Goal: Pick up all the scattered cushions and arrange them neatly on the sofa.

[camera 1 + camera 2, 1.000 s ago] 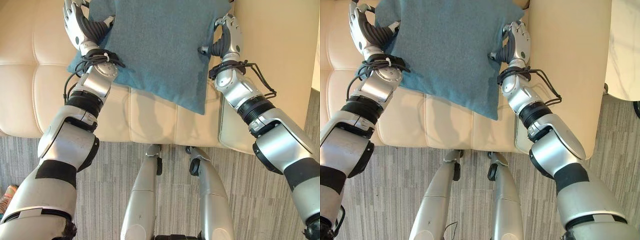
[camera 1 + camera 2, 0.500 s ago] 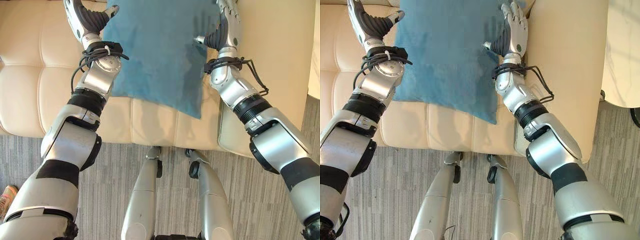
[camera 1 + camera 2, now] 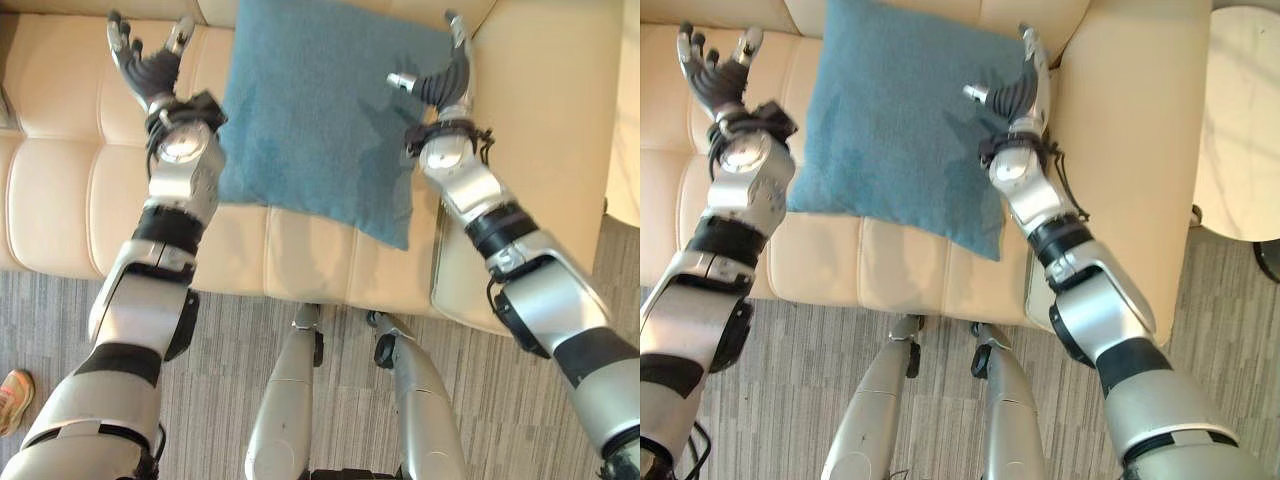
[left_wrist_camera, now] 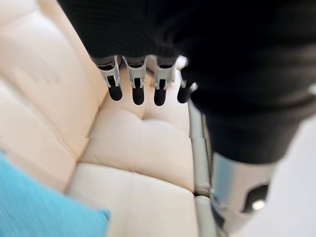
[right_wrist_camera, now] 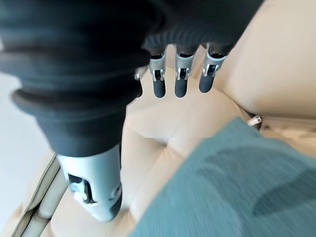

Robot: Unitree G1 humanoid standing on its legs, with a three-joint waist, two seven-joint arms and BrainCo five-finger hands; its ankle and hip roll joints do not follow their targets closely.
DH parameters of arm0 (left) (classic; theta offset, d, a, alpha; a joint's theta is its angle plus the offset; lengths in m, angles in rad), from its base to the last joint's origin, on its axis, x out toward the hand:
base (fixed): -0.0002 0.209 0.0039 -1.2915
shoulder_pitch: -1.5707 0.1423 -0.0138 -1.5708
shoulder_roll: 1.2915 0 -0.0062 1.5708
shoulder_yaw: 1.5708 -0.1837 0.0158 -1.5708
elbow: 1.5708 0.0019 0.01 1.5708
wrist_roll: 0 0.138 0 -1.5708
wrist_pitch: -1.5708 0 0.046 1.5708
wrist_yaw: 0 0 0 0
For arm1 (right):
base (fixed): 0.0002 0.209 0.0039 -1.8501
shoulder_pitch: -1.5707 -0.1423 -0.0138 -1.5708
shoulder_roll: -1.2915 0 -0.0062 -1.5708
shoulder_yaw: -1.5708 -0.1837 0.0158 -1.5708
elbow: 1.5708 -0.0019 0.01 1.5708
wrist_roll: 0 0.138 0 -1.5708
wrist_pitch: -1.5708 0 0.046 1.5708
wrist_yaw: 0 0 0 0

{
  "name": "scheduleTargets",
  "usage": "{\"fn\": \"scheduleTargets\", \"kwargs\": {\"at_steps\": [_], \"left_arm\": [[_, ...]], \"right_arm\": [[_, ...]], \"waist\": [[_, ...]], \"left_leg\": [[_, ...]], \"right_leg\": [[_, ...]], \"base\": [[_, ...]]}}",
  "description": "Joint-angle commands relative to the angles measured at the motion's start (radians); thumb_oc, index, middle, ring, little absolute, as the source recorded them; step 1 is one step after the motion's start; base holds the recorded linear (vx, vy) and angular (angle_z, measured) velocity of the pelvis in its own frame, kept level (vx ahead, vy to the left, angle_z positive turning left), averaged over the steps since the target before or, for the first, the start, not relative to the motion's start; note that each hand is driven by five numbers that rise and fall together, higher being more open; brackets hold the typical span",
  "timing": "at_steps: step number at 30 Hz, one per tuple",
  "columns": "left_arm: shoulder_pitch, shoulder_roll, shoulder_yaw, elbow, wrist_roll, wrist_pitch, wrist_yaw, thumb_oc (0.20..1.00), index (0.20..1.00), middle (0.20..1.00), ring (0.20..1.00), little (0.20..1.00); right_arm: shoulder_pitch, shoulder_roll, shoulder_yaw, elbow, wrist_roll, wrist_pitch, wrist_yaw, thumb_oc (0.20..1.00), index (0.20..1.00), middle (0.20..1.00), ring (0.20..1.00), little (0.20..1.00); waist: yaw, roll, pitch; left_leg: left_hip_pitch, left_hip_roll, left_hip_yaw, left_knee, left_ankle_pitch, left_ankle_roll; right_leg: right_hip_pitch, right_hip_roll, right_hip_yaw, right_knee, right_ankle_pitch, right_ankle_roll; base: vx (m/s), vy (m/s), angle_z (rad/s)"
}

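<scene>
On the sofa, the blue cushion lies between the spread left hand and right hand.

a: anything cut off?
b: top edge of the blue cushion, in the left eye view; sofa too, left and top.
a: hidden?
b: cushion's far right corner, behind the right hand.
</scene>
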Motion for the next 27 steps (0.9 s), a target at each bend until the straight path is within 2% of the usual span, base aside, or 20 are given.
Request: {"fn": "scheduleTargets", "kwargs": {"at_steps": [1,2,3,4,5,6,7,8,9,11,15,17,18,22,24,27], "left_arm": [[0.208,0.038,0.056,-0.086,0.128,0.003,-0.076,1.000,1.000,1.000,1.000,1.000],[0.210,0.038,0.057,-0.087,0.128,0.004,-0.075,1.000,1.000,1.000,1.000,1.000],[0.405,0.047,0.112,-0.161,0.160,0.025,-0.150,1.000,1.000,1.000,1.000,1.000],[0.412,0.046,0.114,-0.165,0.161,0.027,-0.150,1.000,1.000,1.000,1.000,1.000],[0.559,0.003,0.153,-0.216,0.172,0.039,-0.193,1.000,1.000,1.000,1.000,1.000],[0.639,-0.024,0.179,-0.233,0.179,0.048,-0.219,1.000,1.000,1.000,1.000,1.000],[0.643,-0.025,0.180,-0.235,0.179,0.049,-0.219,1.000,1.000,1.000,1.000,1.000],[0.777,-0.073,0.203,-0.269,0.179,0.068,-0.284,1.000,1.000,1.000,1.000,1.000],[0.832,-0.108,0.215,-0.260,0.161,0.076,-0.311,1.000,1.000,1.000,1.000,1.000],[0.912,-0.136,0.214,-0.252,0.160,0.094,-0.362,1.000,1.000,1.000,1.000,1.000],[1.024,-0.178,0.202,-0.188,0.167,0.133,-0.433,1.000,1.000,1.000,1.000,1.000],[1.066,-0.191,0.192,-0.158,0.184,0.151,-0.460,1.000,1.000,1.000,1.000,1.000],[1.078,-0.194,0.189,-0.150,0.199,0.156,-0.464,1.000,1.000,1.000,1.000,1.000],[1.074,-0.218,0.161,-0.046,0.220,0.174,-0.482,1.000,1.000,1.000,1.000,1.000],[1.078,-0.228,0.145,0.007,0.231,0.181,-0.496,1.000,1.000,1.000,1.000,1.000],[1.091,-0.252,0.144,0.068,0.235,0.192,-0.511,1.000,1.000,1.000,1.000,1.000]], "right_arm": [[0.182,0.001,-0.086,-0.076,0.069,-0.044,0.118,1.000,1.000,1.000,1.000,1.000],[0.183,0.001,-0.086,-0.077,0.068,-0.044,0.118,1.000,1.000,1.000,1.000,1.000],[0.362,-0.018,-0.114,-0.165,0.120,-0.035,0.206,1.000,1.000,1.000,1.000,1.000],[0.367,-0.018,-0.113,-0.169,0.119,-0.033,0.205,1.000,1.000,1.000,1.000,1.000],[0.500,-0.007,-0.136,-0.191,0.135,-0.029,0.267,1.000,1.000,1.000,1.000,1.000],[0.566,-0.014,-0.152,-0.212,0.118,-0.021,0.296,1.000,1.000,1.000,1.000,1.000],[0.569,-0.014,-0.152,-0.214,0.118,-0.020,0.296,1.000,1.000,1.000,1.000,1.000],[0.697,-0.034,-0.177,-0.264,0.064,-0.001,0.349,1.000,1.000,1.000,1.000,1.000],[0.754,-0.027,-0.196,-0.276,0.056,0.003,0.374,1.000,1.000,1.000,1.000,1.000],[0.852,-0.022,-0.230,-0.277,0.052,0.013,0.413,1.000,1.000,1.000,1.000,1.000],[0.984,-0.005,-0.300,-0.243,0.031,0.015,0.450,1.000,1.000,1.000,1.000,1.000],[1.038,0.012,-0.340,-0.220,0.041,0.009,0.458,1.000,1.000,1.000,1.000,1.000],[1.062,0.021,-0.358,-0.210,0.038,0.004,0.458,1.000,1.000,1.000,1.000,1.000],[1.098,0.035,-0.366,-0.103,0.017,-0.013,0.460,1.000,1.000,1.000,1.000,1.000],[1.123,0.043,-0.366,-0.050,0.030,-0.017,0.478,1.000,1.000,1.000,1.000,1.000],[1.150,0.039,-0.374,-0.035,-0.001,-0.018,0.481,1.000,1.000,1.000,1.000,1.000]], "waist": [[0.010,-0.015,-0.114],[0.009,-0.014,-0.116],[0.004,-0.025,-0.140],[0.003,-0.024,-0.143],[-0.003,-0.030,-0.172],[-0.007,-0.030,-0.186],[-0.008,-0.029,-0.189],[-0.019,-0.022,-0.220],[-0.028,-0.018,-0.236],[-0.042,-0.011,-0.263],[-0.059,0.001,-0.309],[-0.064,0.011,-0.318],[-0.070,0.017,-0.318],[-0.099,0.044,-0.302],[-0.111,0.045,-0.307],[-0.124,0.044,-0.322]], "left_leg": [[0.092,-0.022,0.018,-0.067,-0.082,-0.004],[0.092,-0.022,0.018,-0.068,-0.081,-0.004],[0.168,-0.016,0.031,-0.109,-0.084,-0.001],[0.169,-0.016,0.031,-0.113,-0.081,-0.001],[0.233,-0.011,0.047,-0.146,-0.083,0.004],[0.265,-0.009,0.057,-0.171,-0.080,0.005],[0.265,-0.009,0.057,-0.174,-0.077,0.005],[0.326,-0.008,0.071,-0.226,-0.068,0.007],[0.356,-0.011,0.080,-0.251,-0.066,0.007],[0.407,-0.015,0.089,-0.286,-0.061,0.009],[0.458,-0.021,0.112,-0.286,-0.086,0.014],[0.486,-0.019,0.134,-0.286,-0.096,0.018],[0.492,-0.017,0.135,-0.286,-0.093,0.021],[0.507,0.000,0.112,-0.286,-0.075,0.028],[0.514,-0.003,0.094,-0.286,-0.071,0.029],[0.517,-0.006,0.077,-0.286,-0.064,0.028]], "right_leg": [[0.179,-0.021,0.003,-0.055,-0.139,0.107],[0.179,-0.021,0.003,-0.056,-0.138,0.108],[0.248,-0.016,0.006,-0.103,-0.121,0.120],[0.250,-0.015,0.005,-0.107,-0.118,0.120],[0.300,-0.011,0.014,-0.141,-0.105,0.128],[0.324,-0.010,0.017,-0.161,-0.096,0.134],[0.323,-0.010,0.016,-0.164,-0.094,0.134],[0.364,-0.007,0.025,-0.199,-0.069,0.144],[0.383,-0.006,0.029,-0.211,-0.059,0.151],[0.421,-0.005,0.028,-0.232,-0.047,0.158],[0.475,-0.003,0.038,-0.268,-0.016,0.171],[0.492,-0.003,0.063,-0.278,0.005,0.179],[0.488,-0.002,0.084,-0.256,0.006,0.178],[0.485,0.022,0.192,-0.046,-0.067,0.164],[0.507,0.023,0.218,0.017,-0.067,0.156],[0.530,0.029,0.270,0.089,-0.037,0.161]], "base": [[0.06,0.033,-0.04],[0.10,0.081,-0.07],[0.07,0.063,-0.08],[0.14,0.138,-0.10],[0.09,0.128,-0.19],[0.09,0.128,-0.25],[0.05,0.157,-0.40],[0.04,0.167,-0.36],[0.06,0.213,-0.42],[0.03,0.144,-0.31],[0.00,0.118,-0.18],[-0.04,0.090,-0.27],[-0.09,0.051,-0.37],[-0.12,-0.025,-0.07],[-0.10,-0.113,0.08],[-0.13,-0.176,0.29]]}}
